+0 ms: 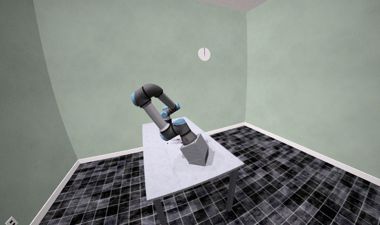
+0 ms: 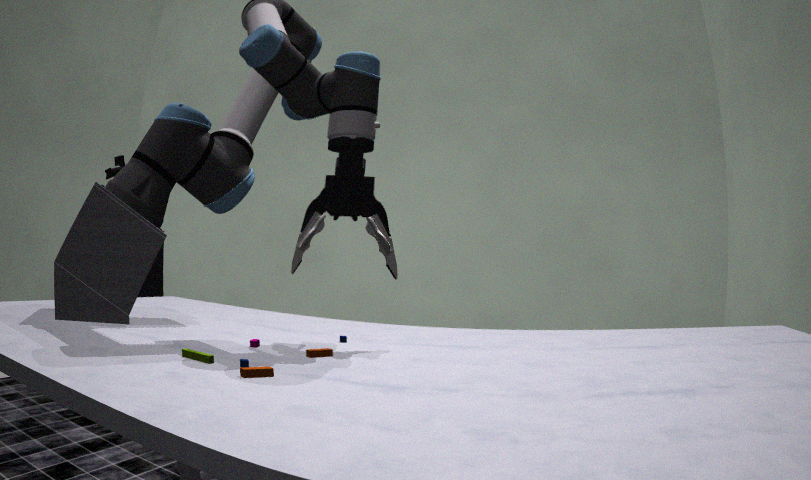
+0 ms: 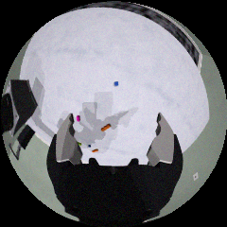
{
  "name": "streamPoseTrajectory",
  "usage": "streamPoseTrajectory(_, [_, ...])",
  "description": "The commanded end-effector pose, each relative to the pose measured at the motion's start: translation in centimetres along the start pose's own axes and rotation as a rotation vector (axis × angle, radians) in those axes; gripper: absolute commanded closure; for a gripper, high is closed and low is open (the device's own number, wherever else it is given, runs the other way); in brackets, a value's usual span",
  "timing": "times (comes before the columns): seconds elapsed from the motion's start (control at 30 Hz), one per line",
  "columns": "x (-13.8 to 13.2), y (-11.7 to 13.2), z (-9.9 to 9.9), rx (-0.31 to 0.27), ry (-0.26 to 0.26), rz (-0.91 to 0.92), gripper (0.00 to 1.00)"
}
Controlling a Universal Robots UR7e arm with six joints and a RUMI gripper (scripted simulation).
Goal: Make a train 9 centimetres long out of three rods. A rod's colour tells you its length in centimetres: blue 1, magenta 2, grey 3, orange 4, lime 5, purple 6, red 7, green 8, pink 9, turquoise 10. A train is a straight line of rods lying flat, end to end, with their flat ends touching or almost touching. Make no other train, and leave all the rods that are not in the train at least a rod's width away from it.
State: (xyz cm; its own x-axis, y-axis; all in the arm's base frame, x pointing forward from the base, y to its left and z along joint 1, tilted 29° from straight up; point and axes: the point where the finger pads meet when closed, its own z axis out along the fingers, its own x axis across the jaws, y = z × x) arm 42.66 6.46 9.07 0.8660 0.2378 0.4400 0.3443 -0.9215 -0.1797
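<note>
Gripper (image 2: 344, 275) (image 3: 114, 113), two-jaw, black body with grey fingers: one, spread wide open, nothing held; it points downward, raised well above the table (image 1: 158, 178) (image 2: 516, 404) (image 3: 61, 71). Clock positions as read in the exterior view. Rods, six, all lying on the pale top, in a scattered arrangement. Item: rear orange rod (image 1: 178, 139) (image 2: 319, 352) (image 3: 106, 128), one, below the gripper between its six and seven o'clock, near the middle of the set. Item: lone blue rod (image 1: 167, 143) (image 2: 342, 339) (image 3: 116, 83), one, short, at two o'clock from the rear orange rod, apart from it. Item: magenta rod (image 1: 181, 142) (image 2: 254, 343) (image 3: 78, 118), one, short, at nine o'clock from the rear orange rod and well apart. Item: front orange rod (image 2: 256, 372) (image 3: 95, 150), one, nearest the exterior camera, at eight o'clock from its rear counterpart. Item: second blue rod (image 2: 244, 362) (image 3: 89, 146), one, close to the left end of the front orange rod, towards ten o'clock; whether the two touch cannot be told. Item: lime rod (image 2: 197, 355) (image 3: 79, 144), one, set askew, between eight and nine o'clock from the magenta rod; partly covered by a gripper finger in the wrist view.
</note>
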Motion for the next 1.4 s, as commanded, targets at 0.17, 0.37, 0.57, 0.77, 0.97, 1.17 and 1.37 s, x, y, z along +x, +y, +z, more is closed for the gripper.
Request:
streamPoseTrajectory(0.17, [-1.0, 10.1, 0.8, -0.009, -0.010, 0.308, 0.00])
streamPoseTrajectory(0.37, [-2.6, 15.1, 1.1, -0.009, -0.011, 0.463, 0.00])
streamPoseTrajectory(0.57, [-4.8, 20.1, 1.5, -0.007, -0.009, 0.625, 0.00])
streamPoseTrajectory(0.77, [-7.8, 25.0, 1.8, -0.002, -0.002, 0.793, 0.00])
streamPoseTrajectory(0.97, [-9.9, 27.7, 2.0, 0.003, 0.004, 0.892, 0.00])
streamPoseTrajectory(1.17, [-11.1, 29.0, 2.2, 0.005, 0.008, 0.942, 0.00])
streamPoseTrajectory(1.37, [-11.0, 29.0, 2.2, 0.006, 0.007, 0.941, 0.86])
